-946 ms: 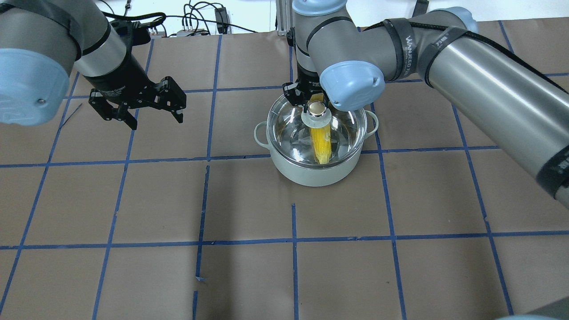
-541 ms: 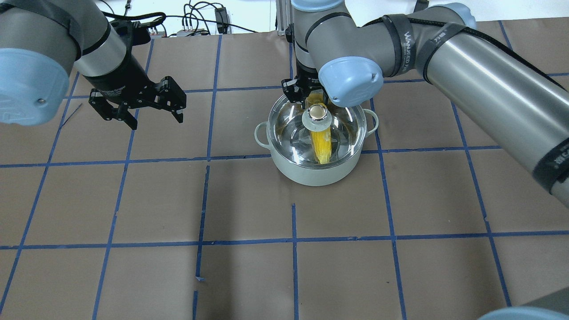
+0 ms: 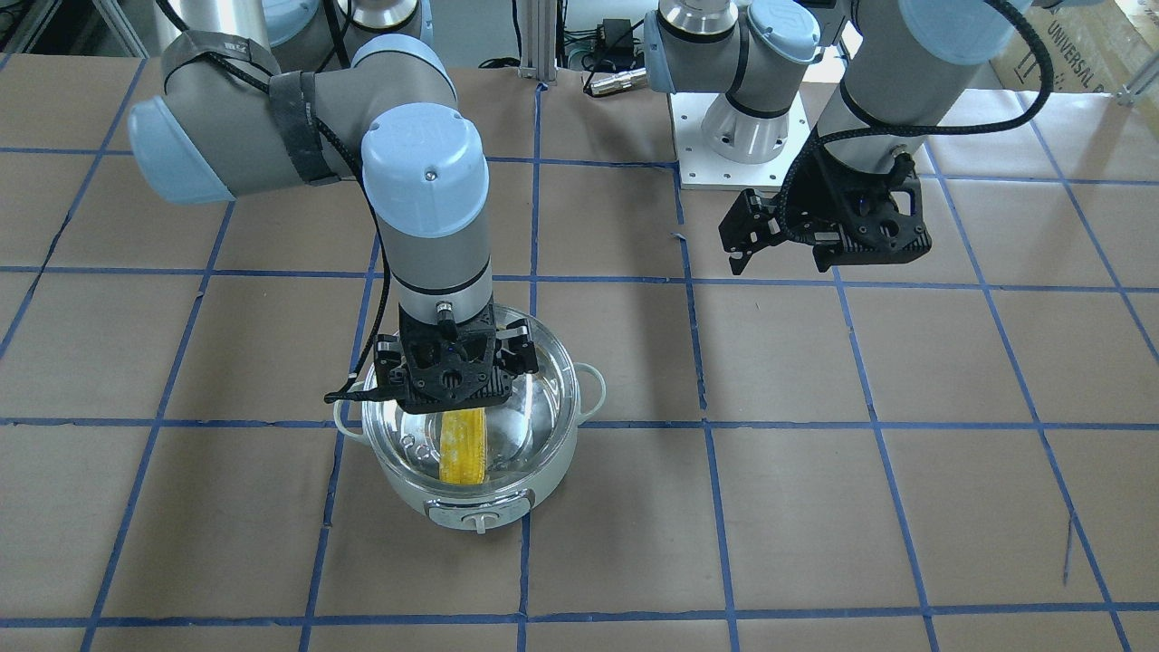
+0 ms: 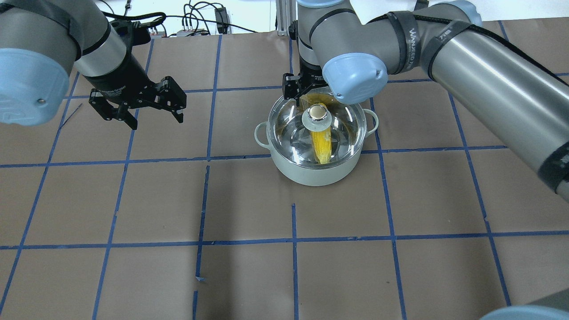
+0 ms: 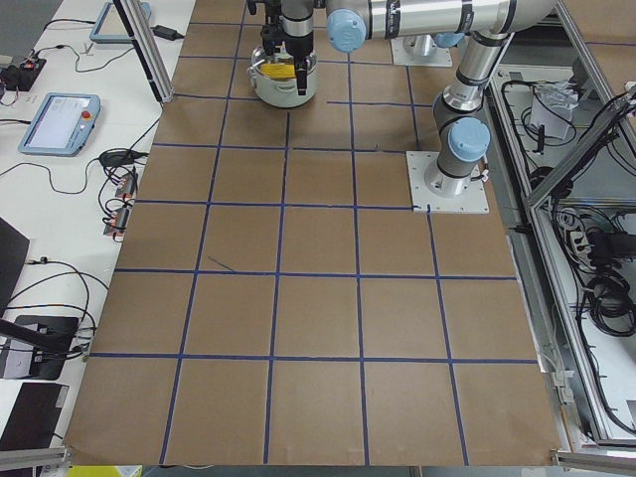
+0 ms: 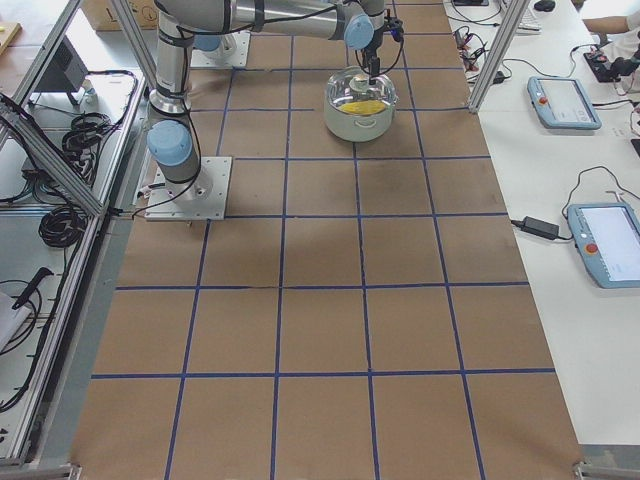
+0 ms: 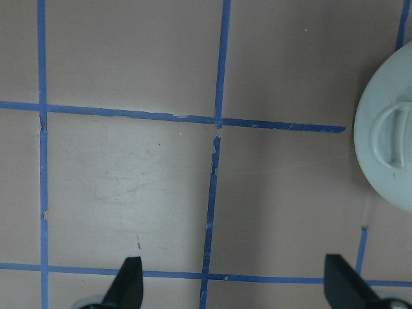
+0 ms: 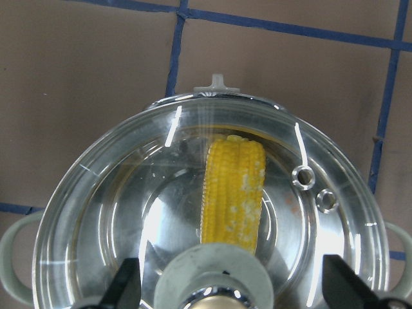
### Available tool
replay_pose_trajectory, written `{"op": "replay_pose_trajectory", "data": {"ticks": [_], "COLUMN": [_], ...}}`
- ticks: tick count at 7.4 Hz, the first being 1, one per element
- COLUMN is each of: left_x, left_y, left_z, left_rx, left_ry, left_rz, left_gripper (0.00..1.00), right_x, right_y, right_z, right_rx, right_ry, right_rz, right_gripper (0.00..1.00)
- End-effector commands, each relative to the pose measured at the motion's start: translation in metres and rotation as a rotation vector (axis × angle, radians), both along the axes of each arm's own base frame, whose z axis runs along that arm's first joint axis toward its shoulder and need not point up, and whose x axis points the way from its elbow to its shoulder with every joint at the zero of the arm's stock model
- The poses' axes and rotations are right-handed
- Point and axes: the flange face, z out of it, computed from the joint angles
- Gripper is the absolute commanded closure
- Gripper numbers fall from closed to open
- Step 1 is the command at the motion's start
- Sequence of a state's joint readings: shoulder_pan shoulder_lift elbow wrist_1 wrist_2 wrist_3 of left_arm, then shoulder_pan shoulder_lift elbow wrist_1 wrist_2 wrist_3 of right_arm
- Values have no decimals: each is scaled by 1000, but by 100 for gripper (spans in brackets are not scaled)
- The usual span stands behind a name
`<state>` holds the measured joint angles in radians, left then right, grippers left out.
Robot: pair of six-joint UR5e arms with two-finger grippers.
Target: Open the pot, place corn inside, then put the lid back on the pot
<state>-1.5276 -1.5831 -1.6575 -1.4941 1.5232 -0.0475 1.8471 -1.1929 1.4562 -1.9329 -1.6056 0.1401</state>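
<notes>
Sitting on the pot, the lid covered the corn inside — the task looked done. The right gripper hung open around the knob, gripping nothing; the left gripper hovered open, well apart.

We count one pot, one glass lid and one corn cob. The pot has two loop handles, the lid two small holes. We count two grippers, left gripper and right gripper, and two teach pendants on the side bench.
</notes>
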Motion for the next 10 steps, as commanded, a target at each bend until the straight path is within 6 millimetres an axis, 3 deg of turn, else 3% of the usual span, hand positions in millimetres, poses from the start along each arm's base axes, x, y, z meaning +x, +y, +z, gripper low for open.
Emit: {"op": "replay_pose_trajectory", "data": {"ticks": [1, 2, 4, 5, 6, 8, 9, 10], "left_x": [1, 0, 2, 4, 5, 5, 5, 5], "left_y": [0, 0, -1, -5, -6, -4, -5, -5], "left_z": [-1, -1, 3, 13, 22, 22, 21, 21], "left_rx": [2, 2, -5, -25, -28, -5, -3, -3], "left_ry": [-3, -3, -2, -4, -11, -11, -11, -11], "left_rz": [0, -2, 1, 10, 12, 15, 15, 15], "left_gripper": [0, 0, 0, 0, 0, 0, 0, 0], "right_x": [-53, -78, -174, -188, -188, -186, -184, -184], "right_y": [-16, -10, 27, 44, 69, 128, 148, 151], "right_z": [31, 52, 90, 101, 117, 139, 146, 123], "right_rx": [-46, -73, 29, 13, -13, -64, -93, -48], "right_ry": [-17, -21, -4, 2, 2, -3, -10, -4], "right_rz": [-89, -129, -291, -312, -310, -310, -311, -308], "right_gripper": [0, 0, 0, 0, 0, 0, 0, 0]}}
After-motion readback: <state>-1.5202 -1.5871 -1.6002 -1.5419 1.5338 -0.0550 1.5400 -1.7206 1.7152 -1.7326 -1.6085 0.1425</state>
